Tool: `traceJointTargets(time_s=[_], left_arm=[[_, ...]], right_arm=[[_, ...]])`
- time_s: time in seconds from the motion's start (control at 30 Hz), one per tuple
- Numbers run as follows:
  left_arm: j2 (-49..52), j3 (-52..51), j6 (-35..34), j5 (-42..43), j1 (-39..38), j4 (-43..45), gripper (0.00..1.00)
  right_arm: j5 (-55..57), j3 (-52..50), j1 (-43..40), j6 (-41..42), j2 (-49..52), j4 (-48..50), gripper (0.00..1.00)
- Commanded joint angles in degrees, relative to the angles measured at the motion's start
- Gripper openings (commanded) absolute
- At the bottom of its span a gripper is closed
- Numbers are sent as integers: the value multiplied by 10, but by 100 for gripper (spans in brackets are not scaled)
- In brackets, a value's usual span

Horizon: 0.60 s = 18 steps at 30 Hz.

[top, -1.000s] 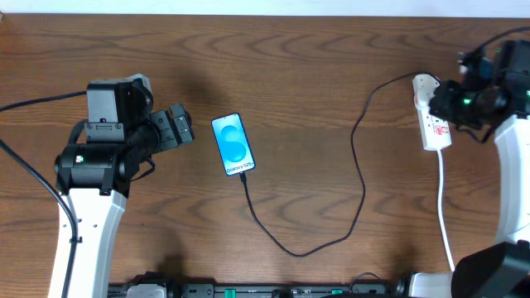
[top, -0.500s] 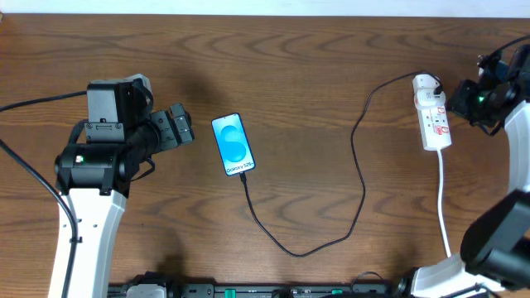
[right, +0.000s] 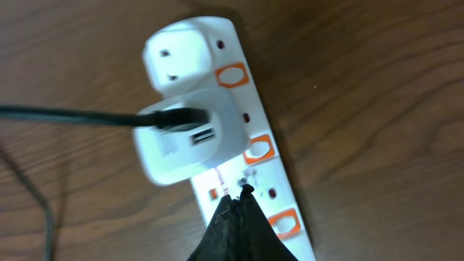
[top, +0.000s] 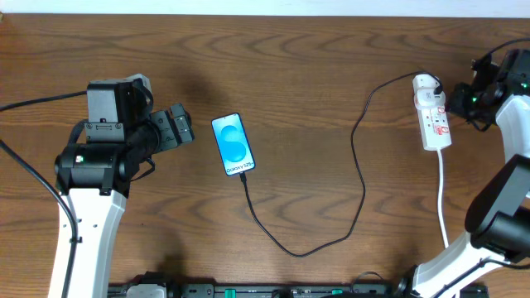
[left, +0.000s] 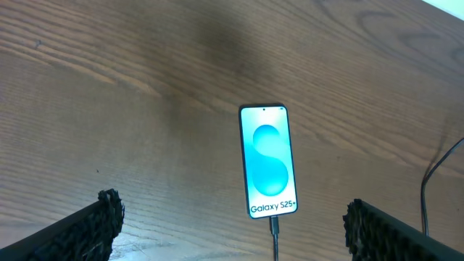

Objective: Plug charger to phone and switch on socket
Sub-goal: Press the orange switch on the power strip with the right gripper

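Note:
The phone [top: 233,145] lies face up on the table, its blue screen lit, and in the left wrist view the phone [left: 268,161] reads "Galaxy S25+". The charger [top: 363,190] runs as a thin black cable from the phone's bottom edge, loops across the table and ends at the socket [top: 432,116]. Its tip [left: 274,223] sits in the phone's port. My left gripper [top: 178,128] stands open just left of the phone, holding nothing. My right gripper [right: 243,194] is shut, its tip over the socket [right: 243,98] beside a red switch [right: 259,148].
A white adapter [right: 185,148] sits in the strip with the black cable plugged into it. The strip's thick white cord [top: 443,207] runs toward the front edge. Bare wooden table lies between the phone and the strip.
My right arm has come down lower over the socket. The left arm, phone and cable have not moved.

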Motion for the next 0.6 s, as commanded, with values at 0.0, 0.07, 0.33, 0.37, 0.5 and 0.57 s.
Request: traceJointTargets(time_s=[0.0, 0.07, 0.33, 0.37, 0.5, 0.57], left_arm=[[-2, 2, 1, -7, 2, -2, 99], [-2, 2, 1, -7, 2, -2, 99], [-2, 2, 1, -7, 2, -2, 99], [-2, 2, 1, -7, 2, -2, 99], [-2, 2, 1, -7, 2, -2, 99], [-2, 2, 1, -7, 2, -2, 99]], right_arm=[[9, 10, -6, -4, 33, 16, 1], [9, 10, -6, 8, 44, 21, 1], [9, 10, -27, 53, 54, 25, 19], [9, 10, -31, 53, 54, 24, 19], [9, 10, -41, 53, 54, 23, 20], [9, 10, -41, 52, 54, 24, 21]])
